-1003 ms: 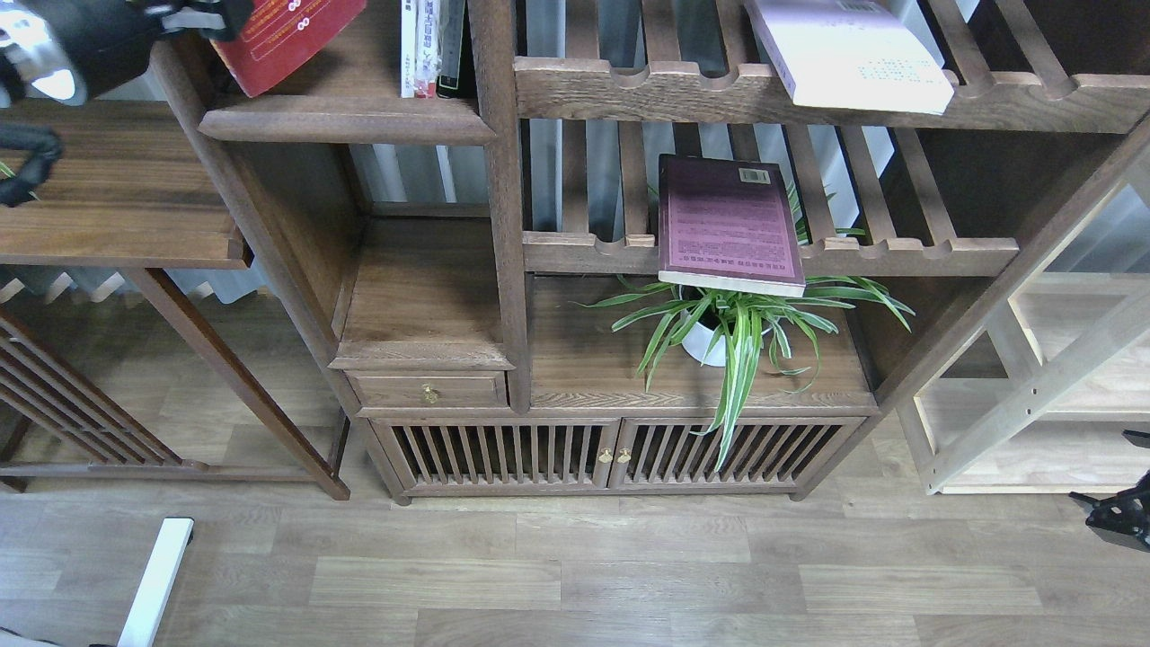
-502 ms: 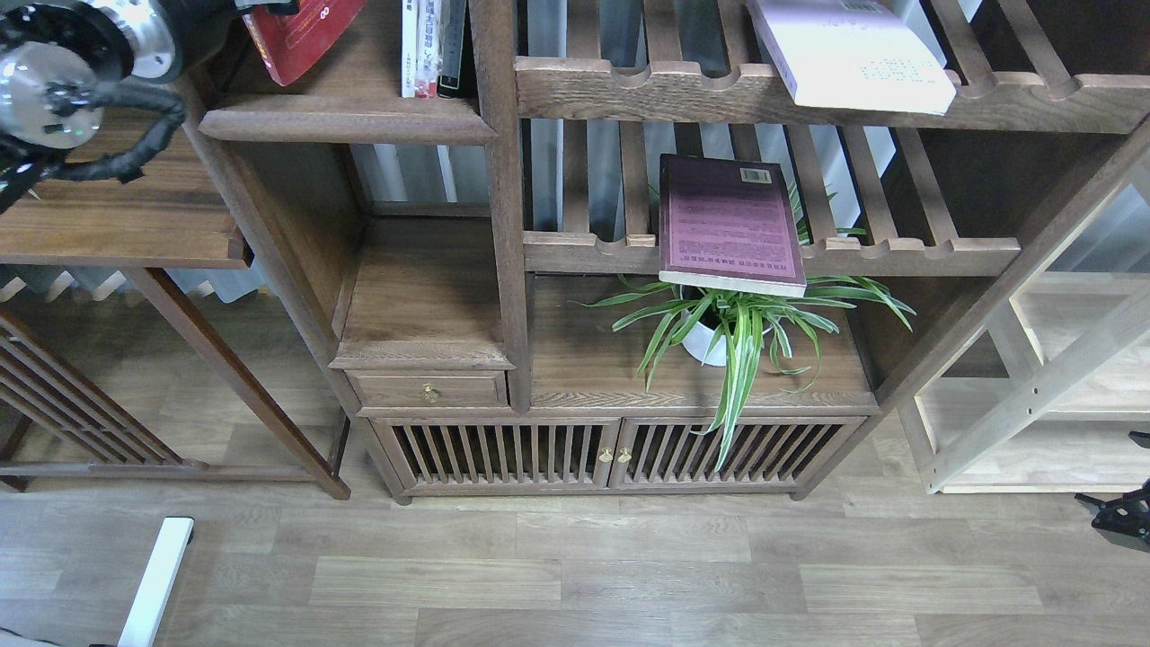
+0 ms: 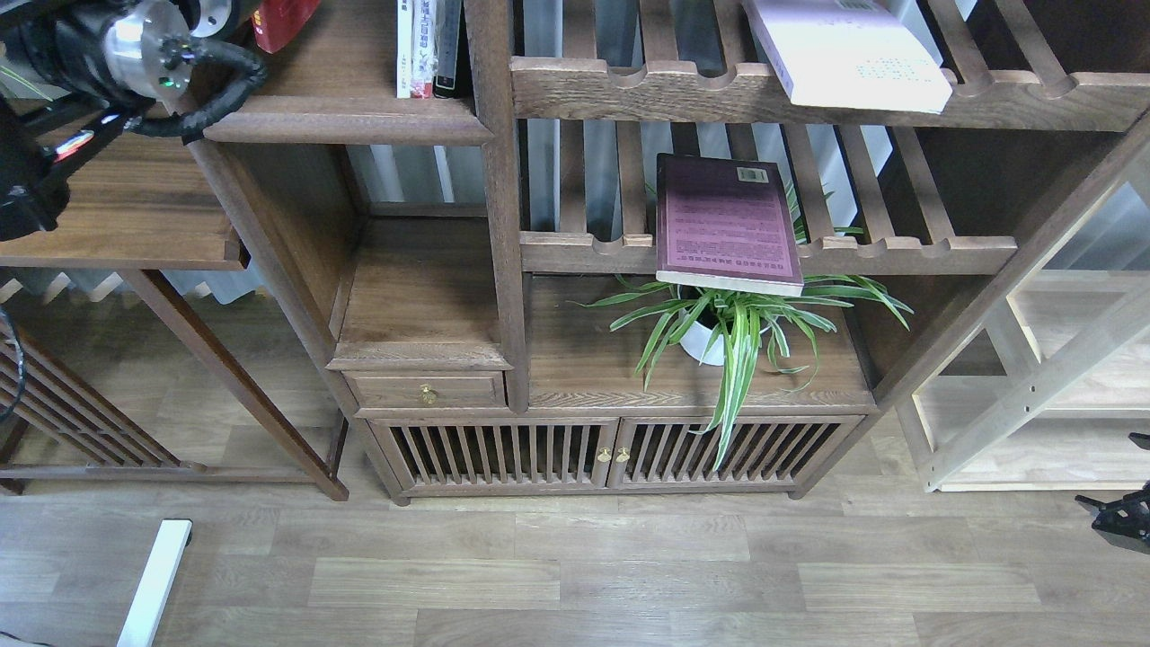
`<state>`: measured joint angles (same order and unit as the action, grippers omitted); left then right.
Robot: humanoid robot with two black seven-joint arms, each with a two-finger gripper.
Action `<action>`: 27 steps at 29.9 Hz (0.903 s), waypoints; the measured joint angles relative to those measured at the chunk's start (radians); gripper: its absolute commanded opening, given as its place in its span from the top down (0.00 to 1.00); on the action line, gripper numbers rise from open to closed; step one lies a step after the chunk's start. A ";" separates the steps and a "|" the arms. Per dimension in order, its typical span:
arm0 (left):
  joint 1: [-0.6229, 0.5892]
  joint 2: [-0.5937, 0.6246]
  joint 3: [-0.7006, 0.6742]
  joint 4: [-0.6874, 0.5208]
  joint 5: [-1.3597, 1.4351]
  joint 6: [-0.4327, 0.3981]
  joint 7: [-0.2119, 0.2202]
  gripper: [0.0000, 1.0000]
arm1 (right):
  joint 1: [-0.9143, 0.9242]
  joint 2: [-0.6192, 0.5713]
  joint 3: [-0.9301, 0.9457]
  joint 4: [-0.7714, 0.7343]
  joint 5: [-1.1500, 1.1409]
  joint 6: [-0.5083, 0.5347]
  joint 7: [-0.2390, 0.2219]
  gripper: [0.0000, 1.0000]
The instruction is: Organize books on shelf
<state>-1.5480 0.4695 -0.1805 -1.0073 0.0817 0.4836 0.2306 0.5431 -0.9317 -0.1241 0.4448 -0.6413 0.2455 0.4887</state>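
Note:
The shelf [image 3: 346, 119] is a dark-brown board with a rounded lip at the top left. Several books [image 3: 428, 47] stand upright at its right end. A corner of the glossy red book [image 3: 277, 20] shows above its left part, right against my left arm's wrist [image 3: 208, 13]. The fingers are cut off by the top edge. A pale white-lavender book [image 3: 849, 54] lies on the upper slatted rack. The maroon-purple book [image 3: 726, 225] lies on the lower slatted rack, overhanging its rail. My right gripper [image 3: 1119, 523] is a small dark shape at the bottom right edge.
A potted spider plant [image 3: 732, 328] stands under the maroon book on the cabinet top. A side table [image 3: 135, 216] sits under my left arm. A pale light-wood unit [image 3: 1051, 395] stands at the right. A white bar [image 3: 154, 580] lies on the floor.
My left arm has swung right towards the shelf, and the red book has moved until only its corner shows. The other books have not moved.

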 measured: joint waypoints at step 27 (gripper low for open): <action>0.024 -0.194 -0.057 0.199 -0.110 0.005 -0.012 1.00 | 0.002 -0.007 0.001 0.000 -0.001 -0.002 0.000 0.00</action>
<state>-1.5238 0.2754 -0.2374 -0.8083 -0.0279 0.4888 0.2186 0.5453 -0.9389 -0.1228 0.4448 -0.6428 0.2439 0.4887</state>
